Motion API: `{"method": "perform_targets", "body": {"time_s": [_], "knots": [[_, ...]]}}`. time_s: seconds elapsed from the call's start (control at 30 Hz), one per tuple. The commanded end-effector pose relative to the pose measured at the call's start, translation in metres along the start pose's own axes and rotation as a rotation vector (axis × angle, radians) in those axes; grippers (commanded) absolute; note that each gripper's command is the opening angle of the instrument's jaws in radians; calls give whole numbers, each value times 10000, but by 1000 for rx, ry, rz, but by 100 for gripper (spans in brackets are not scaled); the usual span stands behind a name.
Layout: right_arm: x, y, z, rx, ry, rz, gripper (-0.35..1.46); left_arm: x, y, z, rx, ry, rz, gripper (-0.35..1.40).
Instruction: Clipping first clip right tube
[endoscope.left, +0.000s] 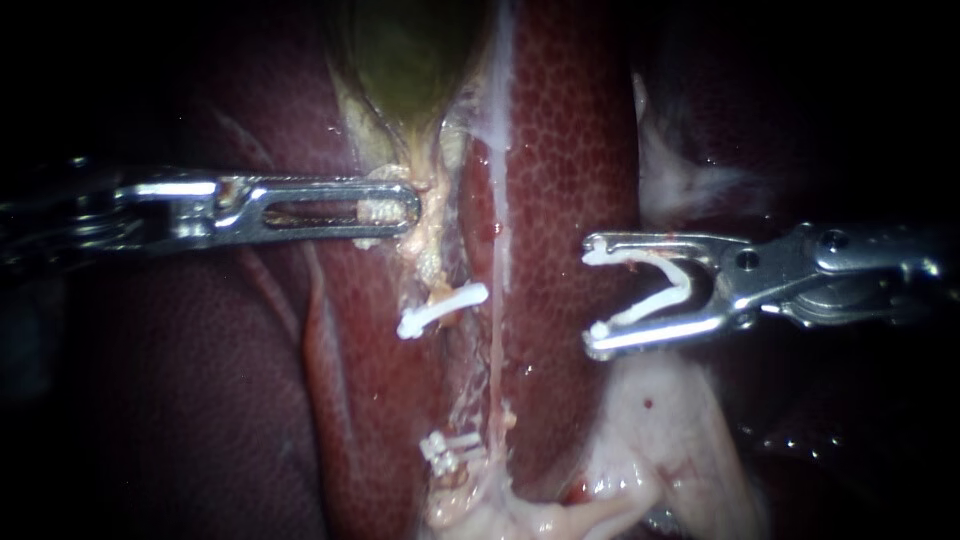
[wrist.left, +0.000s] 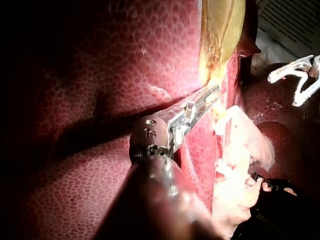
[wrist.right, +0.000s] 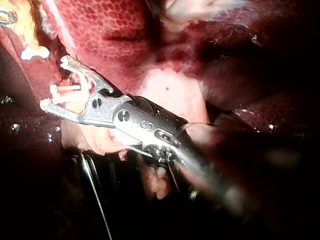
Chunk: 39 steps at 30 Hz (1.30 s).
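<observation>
At centre frame of the endoscope view, the right tube (endoscope.left: 497, 330) runs as a thin pale strand down the liver (endoscope.left: 570, 150), from below the gallbladder (endoscope.left: 410, 60) at top centre toward the bottom edge. My right instrument (endoscope.left: 592, 297) comes in from the right edge. Its jaws stand wide apart with an open white clip (endoscope.left: 665, 285) seated between them, one leg along each jaw. Its tips lie to the right of the tube, near it but apart, over bare liver. My left instrument (endoscope.left: 405, 208) reaches in from the left edge, its jaws clamped on yellowish tissue (endoscope.left: 376, 211) at the gallbladder's neck. Left of the right tube, a closed clip (endoscope.left: 440, 308) sits across the neighbouring tube, and a pair of clips (endoscope.left: 448, 452) sits lower down.

From the left wrist view, the left instrument (wrist.left: 210, 95) pinches the tissue just under the gallbladder (wrist.left: 220, 30). The right instrument (wrist.left: 282, 90) hangs well off to its side with its jaws apart. I cannot pick out the right tube here.

From the right wrist view, the right instrument (wrist.right: 52, 82) holds the open clip (wrist.right: 67, 89) in its spread jaws. The right tube (wrist.right: 62, 32) passes just ahead of the tips, untouched. The closed clip (wrist.right: 35, 51) lies beyond it.
</observation>
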<state>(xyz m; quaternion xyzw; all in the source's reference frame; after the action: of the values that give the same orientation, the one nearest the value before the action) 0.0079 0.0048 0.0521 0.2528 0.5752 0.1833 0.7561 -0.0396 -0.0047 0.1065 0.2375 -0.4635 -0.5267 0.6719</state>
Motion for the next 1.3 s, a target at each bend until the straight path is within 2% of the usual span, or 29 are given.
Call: {"method": "perform_targets", "body": {"time_s": [0.03,0.23,0.4,0.57,0.73,0.93,1.17,1.3], "knots": [[0,0,0,-1,0,0,60,0,0,-1,1,0,0,-35],[0,0,1,-1,0,0,60,-2,-1,-5,3,2,-1,-35],[0,0,1,-1,0,0,60,-11,-1,-17,11,8,-4,-35],[-1,1,1,-2,0,0,60,-25,-3,-39,-3,6,-13,-35],[-1,1,1,-2,0,0,60,-42,-6,-65,-9,-22,-25,-35],[-1,1,2,-2,0,0,60,-58,-9,-87,-12,-41,-32,-35],[-5,3,4,-3,0,-2,60,-60,-10,-90,-13,-48,-34,-35],[-14,5,10,2,1,-7,60,-60,-10,-90,-13,-48,-34,-35]]}}
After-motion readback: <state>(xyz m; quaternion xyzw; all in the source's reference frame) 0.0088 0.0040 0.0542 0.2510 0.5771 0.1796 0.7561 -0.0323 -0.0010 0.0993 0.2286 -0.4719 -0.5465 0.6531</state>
